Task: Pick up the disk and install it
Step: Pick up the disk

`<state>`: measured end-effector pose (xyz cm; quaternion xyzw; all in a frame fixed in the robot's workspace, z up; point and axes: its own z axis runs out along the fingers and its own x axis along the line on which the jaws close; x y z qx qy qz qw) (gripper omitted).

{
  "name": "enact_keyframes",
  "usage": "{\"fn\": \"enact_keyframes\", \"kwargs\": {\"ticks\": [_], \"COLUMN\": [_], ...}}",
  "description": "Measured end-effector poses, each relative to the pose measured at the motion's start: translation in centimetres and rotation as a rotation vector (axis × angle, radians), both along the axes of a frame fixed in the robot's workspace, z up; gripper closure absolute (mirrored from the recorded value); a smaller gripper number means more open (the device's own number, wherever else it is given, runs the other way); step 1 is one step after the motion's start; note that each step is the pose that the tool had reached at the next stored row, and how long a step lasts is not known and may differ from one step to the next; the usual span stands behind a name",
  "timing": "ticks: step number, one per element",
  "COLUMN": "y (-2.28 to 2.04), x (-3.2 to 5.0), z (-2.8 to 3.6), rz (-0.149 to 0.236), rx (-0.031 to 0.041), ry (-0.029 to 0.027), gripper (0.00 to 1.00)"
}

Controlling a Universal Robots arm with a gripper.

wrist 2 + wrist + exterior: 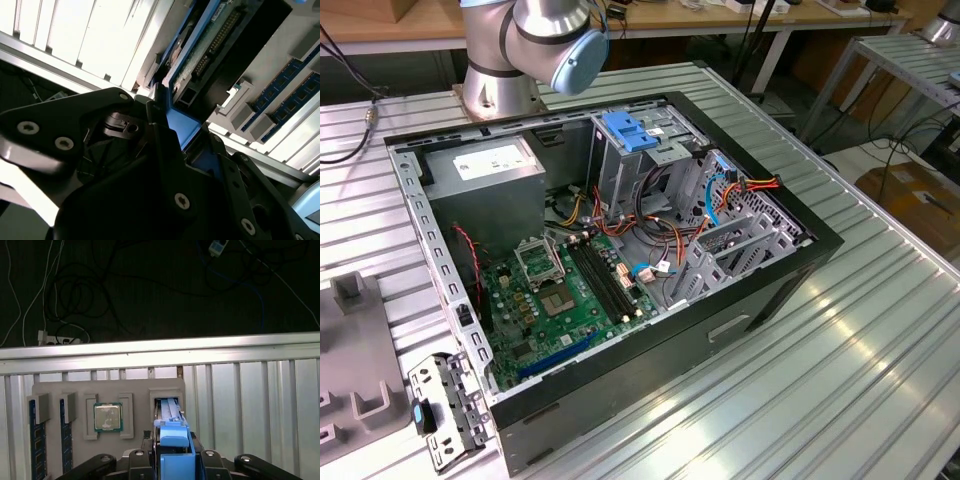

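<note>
The disk [172, 440] is a flat drive in a bright blue carrier, standing on edge in a slot of the grey fixture [55, 390]. In the second wrist view, the disk [200, 55] shows its green circuit board and connector beside the blue rail. In both wrist views my gripper [172, 455] has its dark fingers [142, 456] pressed against either side of the blue carrier, shut on it. My gripper [182, 132] holds the carrier's end while the drive's lower part stays in the slot.
The fixture also holds a processor chip [107, 417] and two memory sticks [35, 440]. In the exterior view the open computer case [770, 300] lies on the ribbed metal table [880, 380], with a metal drive cage topped by a blue tab [630, 130]. The arm's base [510, 60] stands behind the case.
</note>
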<state>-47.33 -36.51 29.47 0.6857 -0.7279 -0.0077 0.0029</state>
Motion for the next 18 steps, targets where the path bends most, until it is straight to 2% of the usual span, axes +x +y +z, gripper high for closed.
{"fn": "enact_keyframes", "kwargs": {"ticks": [18], "y": [0.00], "x": [0.00], "z": [0.00], "rz": [0.013], "rx": [0.0001], "ry": [-0.0002], "gripper": [0.63]}}
